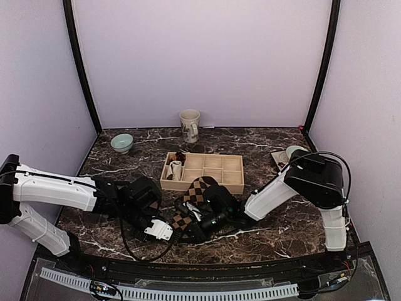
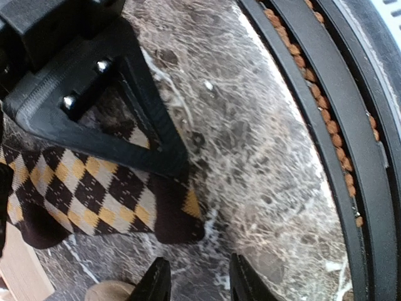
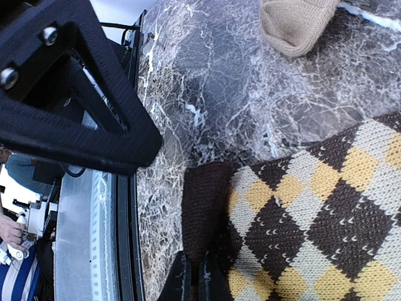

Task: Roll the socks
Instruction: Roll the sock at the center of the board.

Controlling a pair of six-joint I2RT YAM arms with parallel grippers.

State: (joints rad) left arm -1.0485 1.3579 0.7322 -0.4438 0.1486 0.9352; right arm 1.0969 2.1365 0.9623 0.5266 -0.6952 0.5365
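The argyle sock (image 1: 195,195) lies flat on the marble table, running from the wooden tray toward the near edge. In the right wrist view my right gripper (image 3: 195,279) is shut on its dark brown cuff (image 3: 207,207). In the left wrist view my left gripper (image 2: 195,279) is open and empty just above the marble, a little off the argyle sock's end (image 2: 88,194). The plain tan sock shows only in part: its tip in the right wrist view (image 3: 294,22) and a bit beside my left finger in the left wrist view (image 2: 109,291). In the top view the grippers are close together, left (image 1: 164,229) and right (image 1: 190,218).
A wooden compartment tray (image 1: 233,183) holds a small white striped rolled sock (image 1: 176,169) and a dark reddish bundle (image 1: 180,157). A mug (image 1: 189,125) and a green bowl (image 1: 122,143) stand at the back, another bowl (image 1: 293,152) at the right. A black rail (image 2: 341,125) borders the near edge.
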